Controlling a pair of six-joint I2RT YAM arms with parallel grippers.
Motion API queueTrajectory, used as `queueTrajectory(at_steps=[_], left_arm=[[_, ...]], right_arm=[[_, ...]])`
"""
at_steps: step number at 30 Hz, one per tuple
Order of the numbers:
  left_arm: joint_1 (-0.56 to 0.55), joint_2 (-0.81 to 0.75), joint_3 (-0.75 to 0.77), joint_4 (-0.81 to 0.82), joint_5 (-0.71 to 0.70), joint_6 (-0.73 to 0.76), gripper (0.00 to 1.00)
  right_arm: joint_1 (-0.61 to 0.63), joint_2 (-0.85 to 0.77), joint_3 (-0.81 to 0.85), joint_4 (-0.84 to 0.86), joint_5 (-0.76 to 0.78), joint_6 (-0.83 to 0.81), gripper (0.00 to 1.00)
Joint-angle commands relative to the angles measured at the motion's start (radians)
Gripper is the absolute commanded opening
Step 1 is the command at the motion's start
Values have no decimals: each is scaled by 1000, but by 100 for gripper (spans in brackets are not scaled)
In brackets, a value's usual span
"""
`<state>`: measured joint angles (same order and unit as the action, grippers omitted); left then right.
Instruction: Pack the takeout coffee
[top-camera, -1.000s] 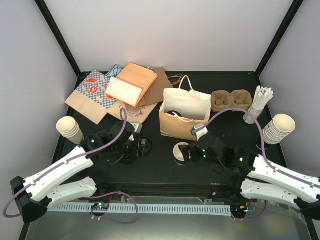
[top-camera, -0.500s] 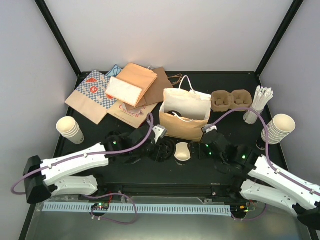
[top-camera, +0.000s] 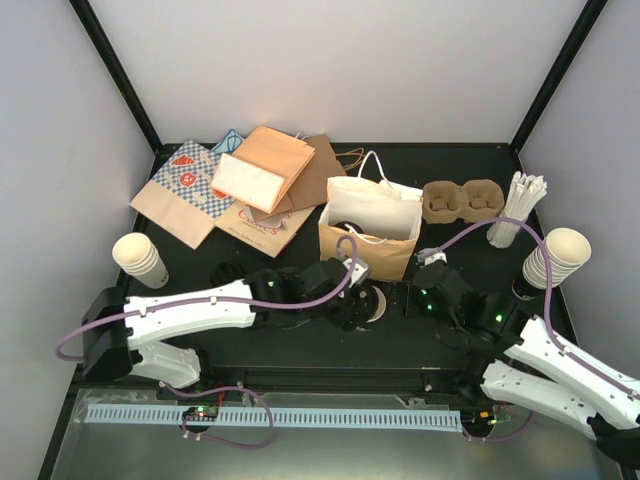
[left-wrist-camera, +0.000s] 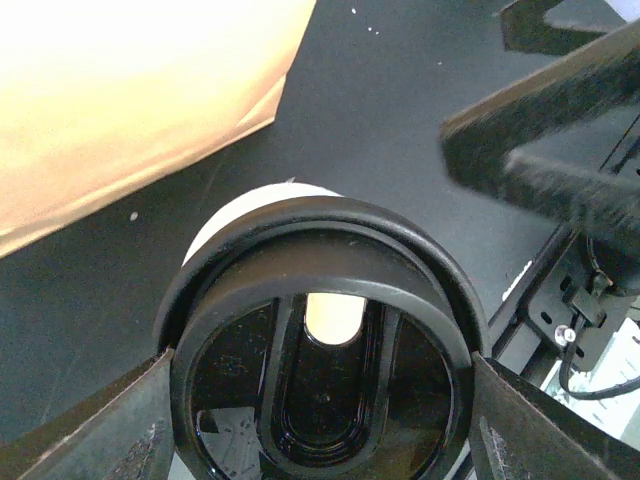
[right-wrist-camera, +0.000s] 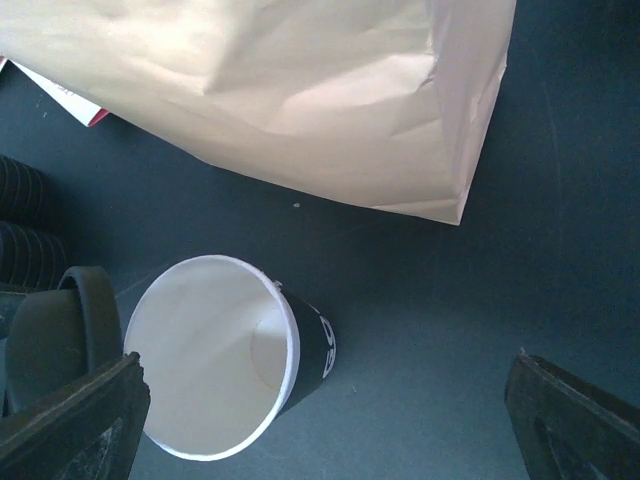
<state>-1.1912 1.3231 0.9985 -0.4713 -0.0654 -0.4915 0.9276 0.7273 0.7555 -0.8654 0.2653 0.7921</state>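
- Here, the open cup (right-wrist-camera: 215, 375) stands upright on the dark table (right-wrist-camera: 480, 300), just in front of the paper bag (right-wrist-camera: 300, 100). The cup has no lid on it yet.
- The left gripper (left-wrist-camera: 320, 430) holds the black lid (left-wrist-camera: 320, 350) by its rim. Its fingers (left-wrist-camera: 95, 430) press on opposite edges, and the lid sits tilted beside the cup mouth.
- The right gripper (right-wrist-camera: 325, 400) hovers to the right of the cup. Its fingers (right-wrist-camera: 575, 420) are spread wide and hold nothing.
- The moulded-pulp carrier (top-camera: 462, 200) rests at the back of the table, to the right of the bag and well apart from the cup.
- Handling, as we judge it:
  - The cup looks empty, so it is light and easy to tip.
  - Its thin paper wall will buckle under a hard squeeze, so we would grip it low on the body and gently.
  - The lid is stiff, smooth plastic and may slip, and the rim is the sensible place to hold it.
- Materials:
  - The cup has a matte white interior with a rolled lip. Its outer wall is dark with pale lettering.
  - The lid is a glossy round disc with a raised ring.
  - The bag is creased kraft paper.
  - The carrier is rough brown pulp with two wells.
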Motion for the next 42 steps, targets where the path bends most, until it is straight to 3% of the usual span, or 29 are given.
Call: queueTrajectory(at_steps=[1, 14, 42], left_arm=[[-45, 80, 134, -68, -107, 70, 73], [-74, 188, 227, -170, -195, 79, 73], [-74, 303, 297, -197, -205, 100, 74]], right_arm=[[-7, -10, 16, -20, 26, 27, 100], [-8, -74, 29, -107, 146, 112, 100], [-7, -80, 15, -81, 141, 83, 100]])
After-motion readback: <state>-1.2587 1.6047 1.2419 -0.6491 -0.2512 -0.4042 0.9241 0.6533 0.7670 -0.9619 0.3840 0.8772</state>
